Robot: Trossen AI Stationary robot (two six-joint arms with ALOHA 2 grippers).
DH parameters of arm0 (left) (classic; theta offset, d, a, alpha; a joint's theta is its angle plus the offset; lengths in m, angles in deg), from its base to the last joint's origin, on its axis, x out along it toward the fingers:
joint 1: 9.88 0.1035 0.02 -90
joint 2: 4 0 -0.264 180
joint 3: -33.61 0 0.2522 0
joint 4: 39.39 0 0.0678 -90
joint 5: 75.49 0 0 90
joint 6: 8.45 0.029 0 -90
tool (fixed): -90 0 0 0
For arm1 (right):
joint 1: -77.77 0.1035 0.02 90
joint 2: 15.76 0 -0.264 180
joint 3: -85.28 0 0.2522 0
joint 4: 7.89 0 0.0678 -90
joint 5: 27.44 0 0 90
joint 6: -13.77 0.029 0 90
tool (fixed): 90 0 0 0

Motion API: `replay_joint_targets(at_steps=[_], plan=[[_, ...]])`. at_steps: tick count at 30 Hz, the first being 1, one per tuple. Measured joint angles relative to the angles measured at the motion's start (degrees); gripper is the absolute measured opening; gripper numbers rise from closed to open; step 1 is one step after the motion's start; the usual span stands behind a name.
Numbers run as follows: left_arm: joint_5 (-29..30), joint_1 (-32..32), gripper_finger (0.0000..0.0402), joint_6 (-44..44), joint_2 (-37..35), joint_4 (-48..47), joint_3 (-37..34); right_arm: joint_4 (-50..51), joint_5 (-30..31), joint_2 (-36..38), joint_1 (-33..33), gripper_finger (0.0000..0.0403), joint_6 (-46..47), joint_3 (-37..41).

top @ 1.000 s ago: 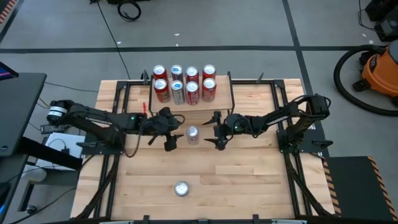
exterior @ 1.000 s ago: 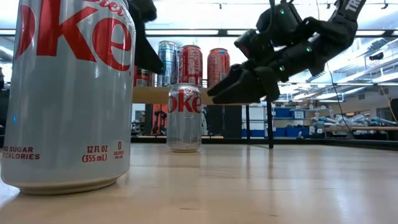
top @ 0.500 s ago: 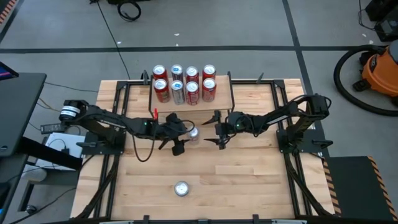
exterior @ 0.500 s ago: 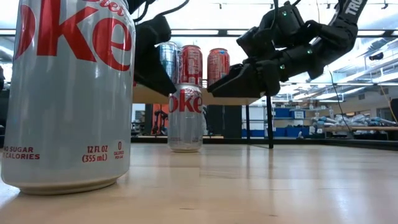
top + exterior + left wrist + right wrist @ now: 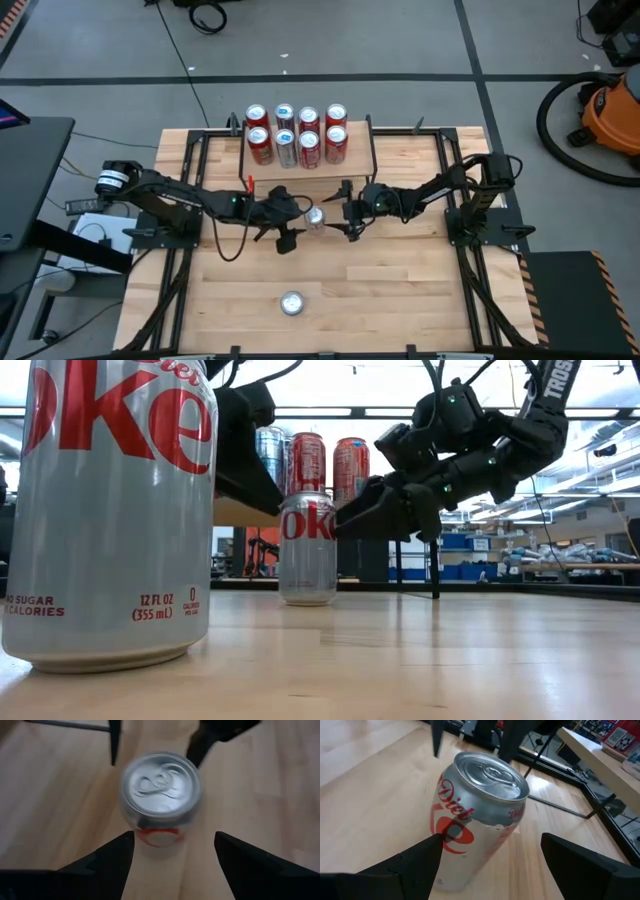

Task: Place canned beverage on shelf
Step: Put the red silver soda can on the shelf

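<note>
Silver aluminium everywhere: a Diet Coke can [image 5: 314, 216] stands upright on the wooden tabletop [image 5: 400, 290], just in front of the shelf [image 5: 355, 165], sealed with its pull tab flat. Going left to right, the left gripper [image 5: 290, 225] sits just beside the can's left side with its fingers apart; the can shows between them in the wrist view but they aren't clamped on it. On the can's other side the right gripper [image 5: 345, 212] is close too, fingers spread wide, can sitting between them untouched as far as I can see. Up on the shelf's light-wood board there are eight cans [image 5: 296, 134] in two rows of four, all red except the silver one second from the left in each row. A second silver can [image 5: 291, 303] stands alone near the table's front edge, looming huge in the low view [image 5: 110, 510]. Tabletop is pale butcher-block planks on a black metal frame, floor around it is grey concrete. Far right there's an orange shop vac [image 5: 612, 110] with a black hose.
</note>
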Motion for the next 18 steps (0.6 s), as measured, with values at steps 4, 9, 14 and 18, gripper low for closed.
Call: replay_joint_targets(at_steps=[4,9,14,18], plan=[[1.39,-0.05,0.0286,-0.04,0.24,0.7,0.0,2.77,-0.5,0.02,0.05,0.0348,0.58,-1.66],[-2.74,-1.2,0.0286,-0.28,0.35,0.93,0.0,9.47,-1.24,0.02,0.37,0.0348,-0.04,-4.24],[-1.16,-1.93,0.0286,0.45,0.38,-0.19,0.0,10.37,-2.4,0.02,0.33,0.0348,-0.04,-4.43],[1.31,-1.53,0.0286,-0.87,0.4,-0.44,0.0,10.39,-2.38,0.02,0.48,0.0348,-0.13,-4.43]])
